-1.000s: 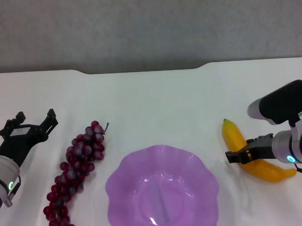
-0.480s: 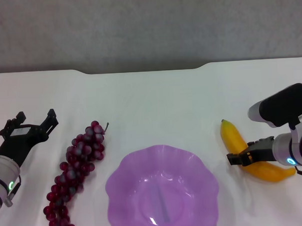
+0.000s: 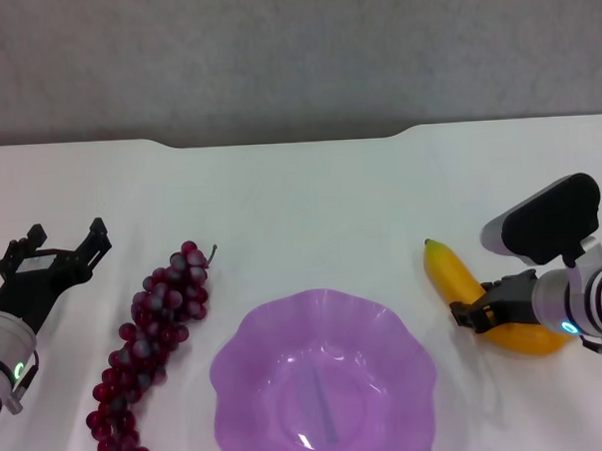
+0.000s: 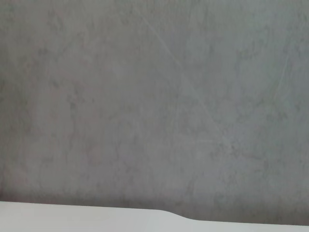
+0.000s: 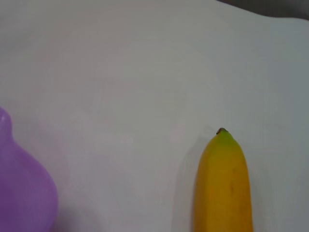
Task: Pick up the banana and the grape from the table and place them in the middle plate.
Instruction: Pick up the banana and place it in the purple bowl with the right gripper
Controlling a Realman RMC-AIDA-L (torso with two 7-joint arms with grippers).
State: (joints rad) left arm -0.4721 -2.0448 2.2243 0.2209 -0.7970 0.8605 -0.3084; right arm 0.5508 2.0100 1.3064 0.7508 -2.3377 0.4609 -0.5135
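The yellow banana (image 3: 451,277) is at the right of the white table (image 3: 310,200); my right gripper (image 3: 477,314) is closing on its middle, right of the purple scalloped plate (image 3: 248,333). In the right wrist view the banana's tip (image 5: 223,183) shows, with the plate's rim (image 5: 24,193) at the edge. The dark red grape bunch (image 3: 151,337) lies left of the plate. My left gripper (image 3: 69,236) is open and empty, left of the grapes and apart from them.
The table's notched far edge (image 3: 282,138) meets a grey wall. The left wrist view shows only that wall and a strip of the table (image 4: 72,217). Bare tabletop lies behind the plate.
My right gripper has moved a little left toward the plate, bringing the banana with it; the banana's tip has shifted left. The left gripper has barely moved.
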